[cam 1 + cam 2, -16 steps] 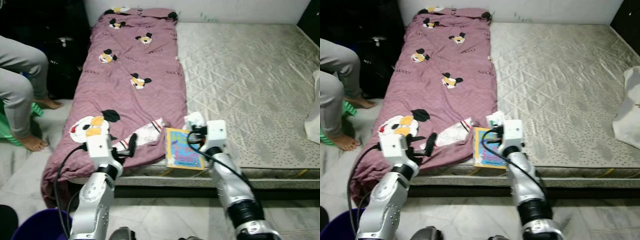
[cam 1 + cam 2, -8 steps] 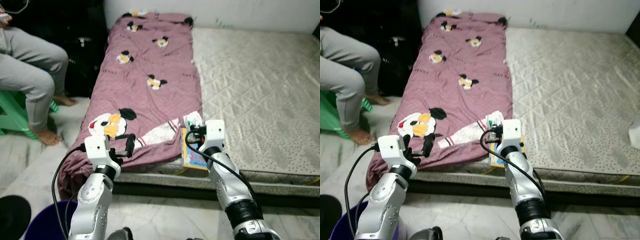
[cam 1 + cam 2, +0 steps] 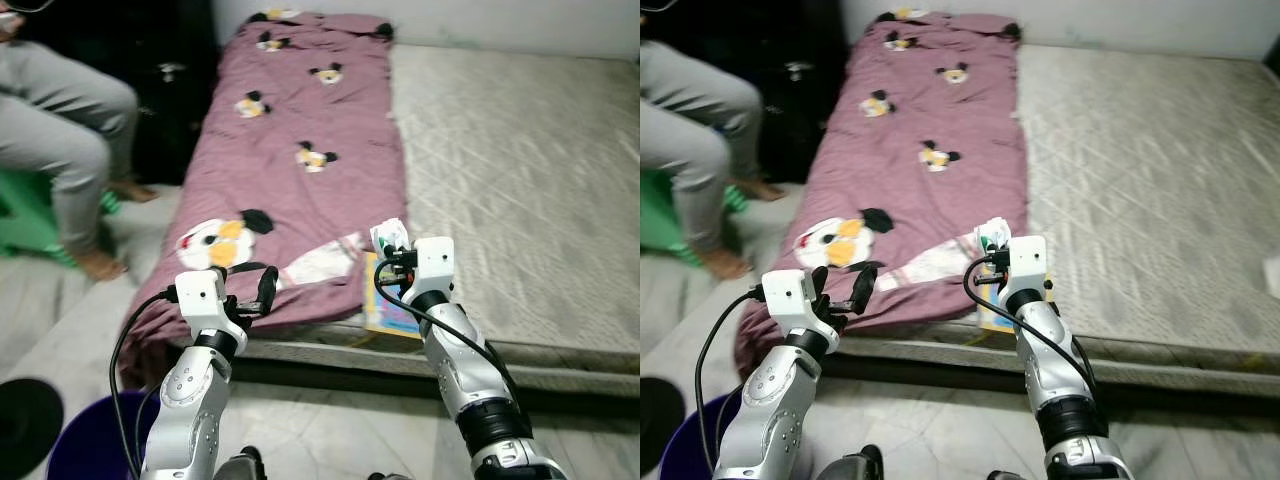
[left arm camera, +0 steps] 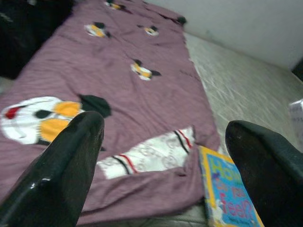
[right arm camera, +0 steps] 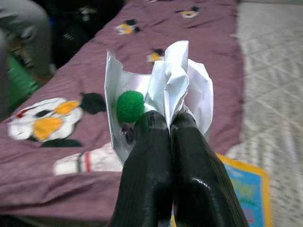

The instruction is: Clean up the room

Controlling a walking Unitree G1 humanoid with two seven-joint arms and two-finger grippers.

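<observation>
Right gripper (image 5: pixel 171 124): fingers pressed together, pinching a crumpled white wrapper (image 5: pixel 182 80) with a green ball (image 5: pixel 129 107) tucked inside it.
Where the wrapper is: held up in the air over the near edge of the mattress (image 3: pixel 520 180), just above the book (image 3: pixel 388 312).
Left gripper (image 4: pixel 165 156): fingers spread wide with nothing between them, held in front of the low end of the blanket (image 3: pixel 300 150).
Blanket: purple with cartoon mouse prints, laid along the left side of the mattress; its near end hangs over the edge toward the floor.
Book: colourful cover, flat on the mattress edge, just beside the blanket's corner.
Bin (image 3: pixel 90 440): dark blue, on the floor by the left arm; blurred, so it may be a bucket.
Person (image 3: pixel 60 130): seated at the left on a green stool (image 3: pixel 25 215), grey trousers, bare feet on the floor.
</observation>
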